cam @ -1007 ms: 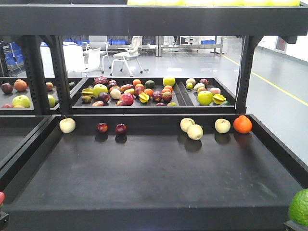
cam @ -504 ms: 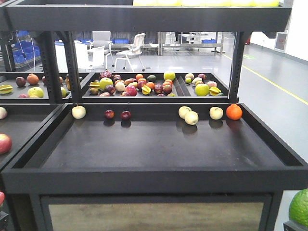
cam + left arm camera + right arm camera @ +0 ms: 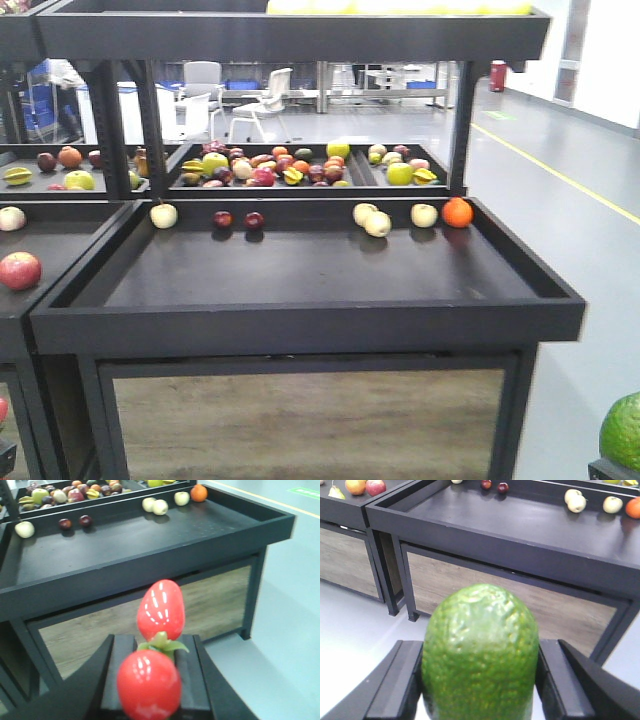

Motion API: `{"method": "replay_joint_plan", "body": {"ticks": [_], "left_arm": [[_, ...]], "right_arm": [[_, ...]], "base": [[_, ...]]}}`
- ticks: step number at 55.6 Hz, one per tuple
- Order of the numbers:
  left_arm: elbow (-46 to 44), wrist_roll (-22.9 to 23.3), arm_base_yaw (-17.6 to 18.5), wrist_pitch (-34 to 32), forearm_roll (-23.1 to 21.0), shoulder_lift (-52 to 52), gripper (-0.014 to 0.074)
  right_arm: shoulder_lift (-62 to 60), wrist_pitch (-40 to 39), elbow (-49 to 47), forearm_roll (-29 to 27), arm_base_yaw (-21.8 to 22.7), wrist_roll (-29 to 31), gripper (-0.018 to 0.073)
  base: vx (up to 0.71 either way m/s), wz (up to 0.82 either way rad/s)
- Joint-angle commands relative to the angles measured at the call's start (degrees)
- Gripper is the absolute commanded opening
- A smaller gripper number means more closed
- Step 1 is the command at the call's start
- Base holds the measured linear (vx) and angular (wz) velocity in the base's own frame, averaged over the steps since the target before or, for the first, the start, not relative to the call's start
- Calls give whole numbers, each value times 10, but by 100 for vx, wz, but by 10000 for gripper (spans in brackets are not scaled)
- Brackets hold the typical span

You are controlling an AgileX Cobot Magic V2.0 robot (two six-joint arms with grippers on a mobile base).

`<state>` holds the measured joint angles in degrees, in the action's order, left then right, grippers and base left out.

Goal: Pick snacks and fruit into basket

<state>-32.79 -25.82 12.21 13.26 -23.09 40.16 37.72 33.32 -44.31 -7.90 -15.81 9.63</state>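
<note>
The green fruit (image 3: 480, 655) sits between the right gripper's fingertips and is cut off below. The far bin's fruit (image 3: 270, 165) includes starfruit and apples.

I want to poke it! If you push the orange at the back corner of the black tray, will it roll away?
Probably a little. The orange is round and the tray floor looks smooth and flat, so it should roll easily. It sits close to the back right corner, so the walls would likely stop it soon. It looks firm, not squishy.

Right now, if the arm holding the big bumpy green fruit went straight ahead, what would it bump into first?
Probably the front rim of the black tray stand, ahead of the right gripper and its green fruit; depth is unclear.
</note>
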Motion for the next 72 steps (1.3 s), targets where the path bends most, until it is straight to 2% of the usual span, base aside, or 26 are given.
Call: {"method": "replay_joint_plan", "body": {"ticks": [1, 29, 72], "left_arm": [[-17, 4, -2, -44, -9, -4, -6], [-17, 4, -2, -44, -9, -4, -6], [-17, 4, -2, -44, -9, -4, -6]], "right_arm": [[-2, -50, -16, 0, 2, 4, -9], [-2, -50, -16, 0, 2, 4, -9], [-2, -50, -16, 0, 2, 4, -9]], "base": [[-30, -21], [-24, -42], [-16, -69]]}}
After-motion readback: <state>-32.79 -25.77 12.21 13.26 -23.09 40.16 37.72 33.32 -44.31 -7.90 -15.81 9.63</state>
